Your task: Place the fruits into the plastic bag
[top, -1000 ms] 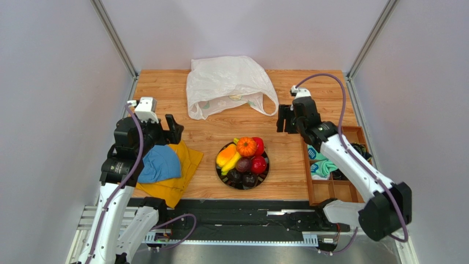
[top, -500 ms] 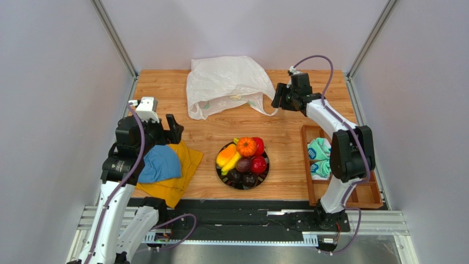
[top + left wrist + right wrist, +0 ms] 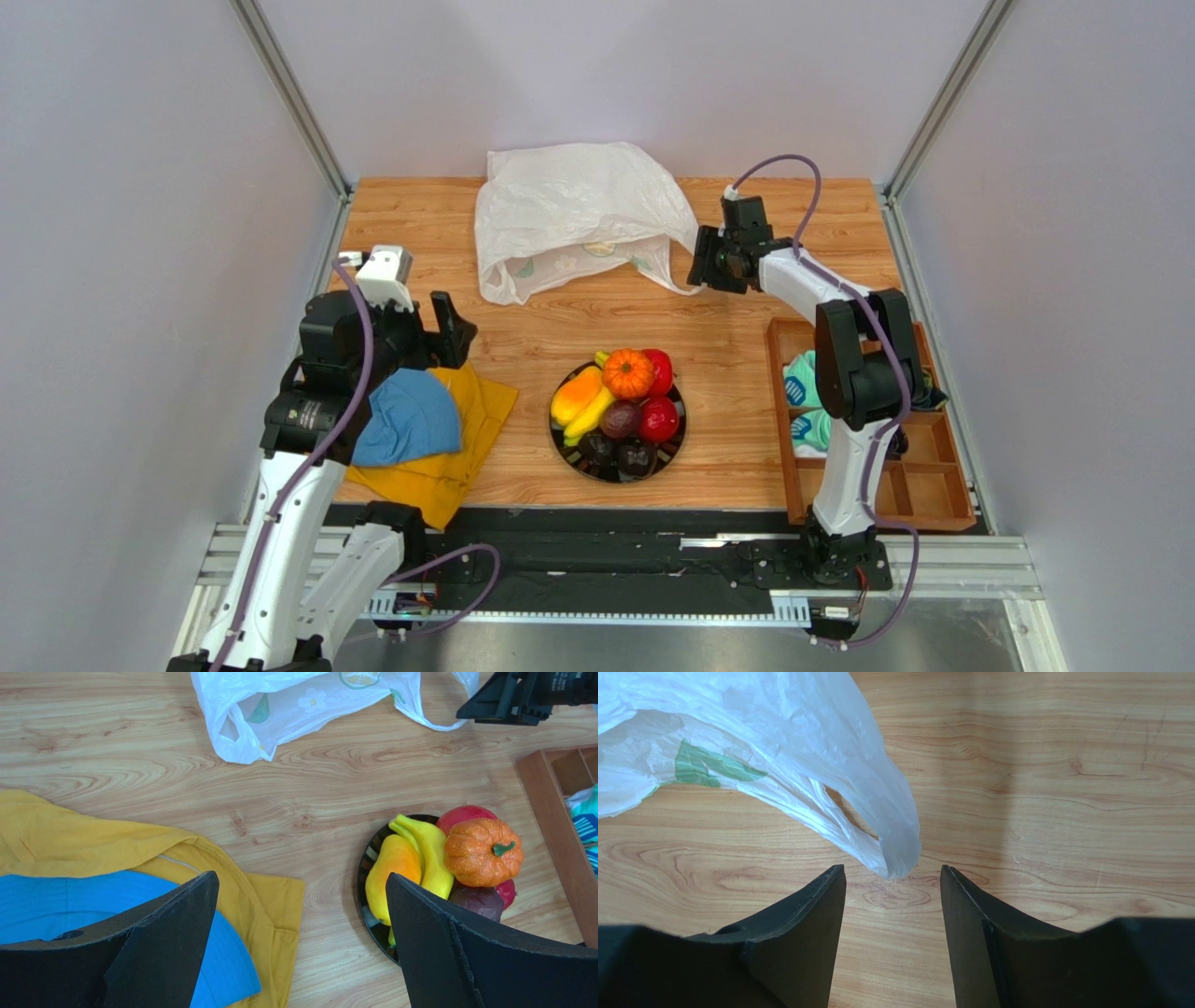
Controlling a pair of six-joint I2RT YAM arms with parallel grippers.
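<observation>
1. Left gripper (image 3: pixel 300 878): fingers spread wide, nothing between them, poised above the table (image 3: pixel 140 763). Its own fingers block the near part of the left wrist view.
2. Blue cloth (image 3: pixel 70 899) lies on the yellow cloth (image 3: pixel 105 847) at the near left. The left fingers hide part of both in the wrist view.
3. Fruits (image 3: pixel 619 409) are piled on the black plate (image 3: pixel 363 871) at mid-table; none is in the bag. The left wrist view shows the banana (image 3: pixel 428 850), mango (image 3: pixel 393 875), ribbed orange one (image 3: pixel 483 852) and a red one (image 3: pixel 467 815). One finger cuts off most of the dark ones, which the top view shows at the plate's near side.
4. Wooden tray (image 3: pixel 780 420) stands at the right edge. The right arm crosses it, and its teal contents are hard to make out.
5. Bag (image 3: pixel 575 203) lies crumpled at the far edge, open side toward the plate, well apart from it.
6. Right gripper (image 3: pixel 892 869): fingers apart, gripping nothing. The tip of the bag's right handle (image 3: pixel 885 833) lies just ahead of the gap. Only the right wrist view shows this clearly. Whether the fingers touch the table cannot be told.
</observation>
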